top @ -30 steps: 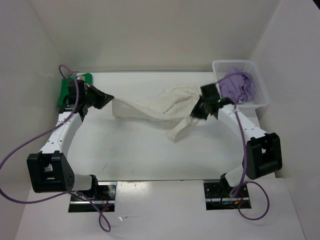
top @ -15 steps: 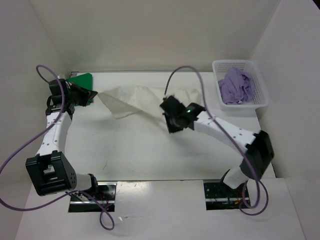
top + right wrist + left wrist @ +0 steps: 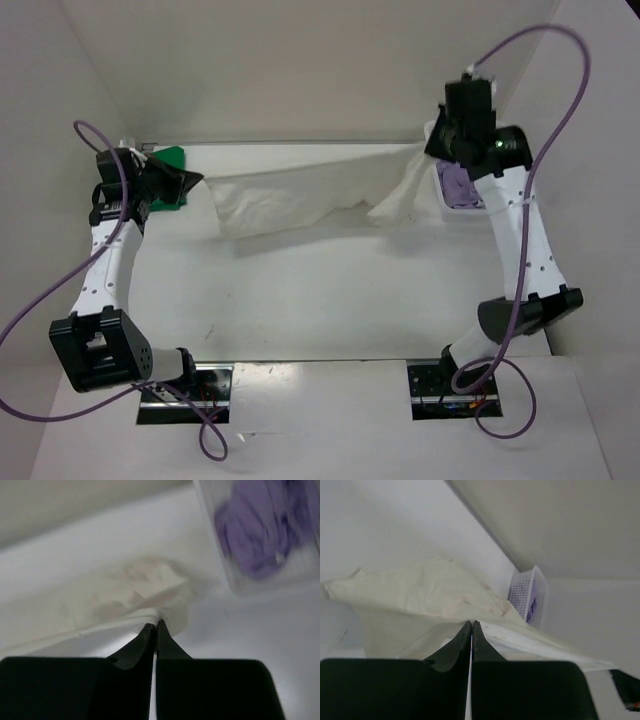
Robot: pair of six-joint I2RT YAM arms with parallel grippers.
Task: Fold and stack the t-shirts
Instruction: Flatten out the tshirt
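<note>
Step in hand: spreading the white t-shirt ahead of the first fold.

Findings:
- The left gripper sits at ten o'clock of the table. Its jaws are pinched tight on one end of the white t-shirt, and the left wrist view shows cloth running across the closed tips.
- The right gripper is raised at two o'clock, jaws likewise closed on the opposite end. A gathered corner of cloth bunches at the tips in the right wrist view.
- The white t-shirt hangs between the two as a sagging band along the far half of the table, with its lower edge crumpled. Whether that edge touches the surface cannot be told.
- The green t-shirt lies at the ten o'clock corner, just behind the left gripper.
- The lavender t-shirt is heaped in the basket at two o'clock.

Assessment: early stage, with only the green t-shirt folded yet.

Next move calls for lowering both ends together towards six o'clock while keeping the cloth taut, so that it lands flat. Uneven descent risks fresh creases, or the cloth snagging on the basket rim.
</note>
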